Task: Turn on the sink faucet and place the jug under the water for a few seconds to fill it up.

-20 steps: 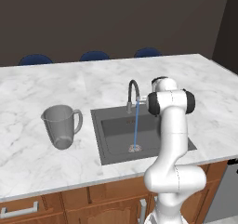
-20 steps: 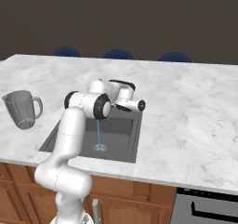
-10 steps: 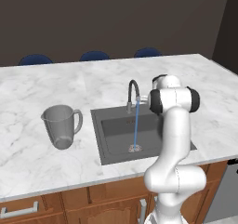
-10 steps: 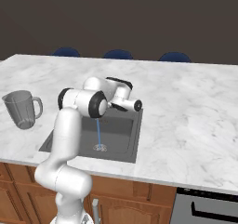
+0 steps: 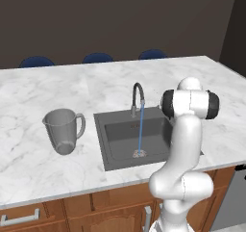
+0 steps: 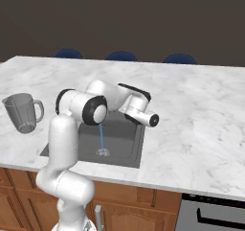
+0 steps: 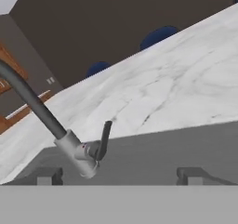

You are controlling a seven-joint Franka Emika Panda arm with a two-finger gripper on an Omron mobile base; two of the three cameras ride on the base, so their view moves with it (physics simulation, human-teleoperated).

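Note:
The sink faucet (image 5: 138, 97) arches over the back of the dark sink (image 5: 117, 151). A thin blue stream of water (image 5: 141, 130) runs from it down to the drain. In the hand view the faucet's base (image 7: 76, 151) and its small dark lever (image 7: 104, 138) sit just ahead and to the left. My gripper (image 7: 120, 175) is open, its fingertips (image 7: 49, 175) wide apart with nothing between them. The hand (image 6: 141, 111) hovers over the sink's right side. The translucent grey jug (image 5: 62, 130) stands upright on the counter left of the sink, also visible as the jug (image 6: 21, 112) far from the hand.
The white marble counter (image 5: 57, 86) surrounds the sink. Blue chair backs (image 5: 98, 58) line its far edge. Wooden cabinet fronts (image 5: 72, 209) run below, and a dark appliance (image 6: 215, 213) sits at the lower right.
The fingers have opened wide. The hand has drawn back a little from the faucet toward the sink's right side. Water keeps running; the jug has not moved.

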